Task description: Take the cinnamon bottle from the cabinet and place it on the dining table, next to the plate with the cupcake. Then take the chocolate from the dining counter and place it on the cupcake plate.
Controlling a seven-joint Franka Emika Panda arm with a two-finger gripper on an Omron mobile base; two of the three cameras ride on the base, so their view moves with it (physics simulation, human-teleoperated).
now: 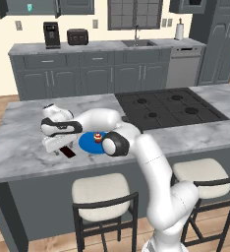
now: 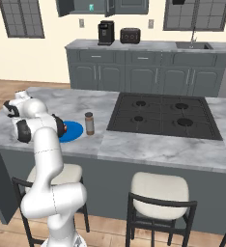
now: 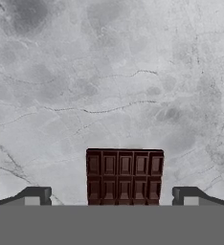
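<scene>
Simulated kitchen, marble island [image 1: 28, 147] in the foreground, grey cabinets [image 1: 87, 74] along the back wall.

Left base view, left to right: white hand lowered over the island's near left part, gripper [image 1: 58, 149] pointing down at a dark chocolate bar [image 1: 68, 152] lying flat on the marble. Just right of the bar, a blue plate [image 1: 87, 142] carrying a small cupcake [image 1: 97, 137] with red topping, partly covered by the arm's elbow. Further right, black cooktop [image 1: 168, 107] set into the island. Two stools [image 1: 100, 194] at the near edge.

Right base view, left to right: arm bent over the island's left end, hiding the hand. Blue plate [image 2: 72, 131] showing past the arm, cupcake [image 2: 64, 128] barely visible at the arm's edge. Cinnamon jar [image 2: 89, 123] standing upright on the marble just right of the plate, close but apart from it. Cooktop [image 2: 165, 116] to the right. Coffee machine [image 2: 105, 33] and toaster [image 2: 130, 34] on the back counter.

Hand view: chocolate [image 3: 125, 176] seen from above, centred between the two fingertips [image 3: 35, 195], lying on bare marble [image 3: 109, 72]. Jaws spread wide, one tip well clear of each side of the bar, touching nothing and holding nothing.
</scene>
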